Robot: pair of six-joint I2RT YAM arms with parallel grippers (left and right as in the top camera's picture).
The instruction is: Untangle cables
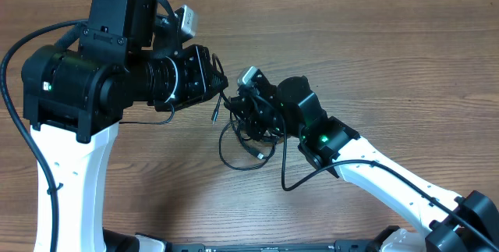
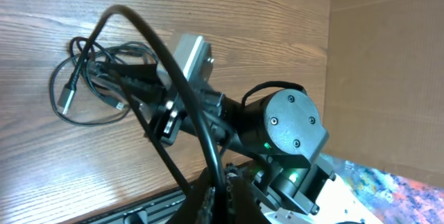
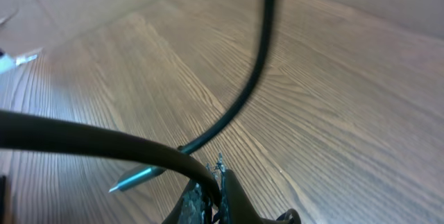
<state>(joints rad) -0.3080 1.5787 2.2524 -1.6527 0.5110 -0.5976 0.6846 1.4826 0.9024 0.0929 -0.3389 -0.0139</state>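
The cables (image 1: 240, 157) are thin black cords, looped in a loose tangle hanging over the wooden table between the two arms. My left gripper (image 1: 221, 88) points right at the tangle. In the left wrist view it (image 2: 223, 191) is shut on one black cable (image 2: 139, 26) that arcs up and left toward the tangle (image 2: 83, 71), where a silver plug (image 2: 66, 99) hangs. My right gripper (image 1: 238, 111) reaches in from the lower right. The right wrist view shows it (image 3: 216, 186) shut on a black cable (image 3: 83, 139), beside a silver-tipped plug (image 3: 135, 177). Another cable (image 3: 253, 71) rises out of frame.
The right arm's own thick wire (image 1: 300, 182) loops over the table below the tangle. A cardboard wall (image 2: 374, 44) stands along one side of the table. A black rail (image 2: 139, 211) runs along the table's front edge. The left arm's white column (image 1: 74, 182) stands at the left.
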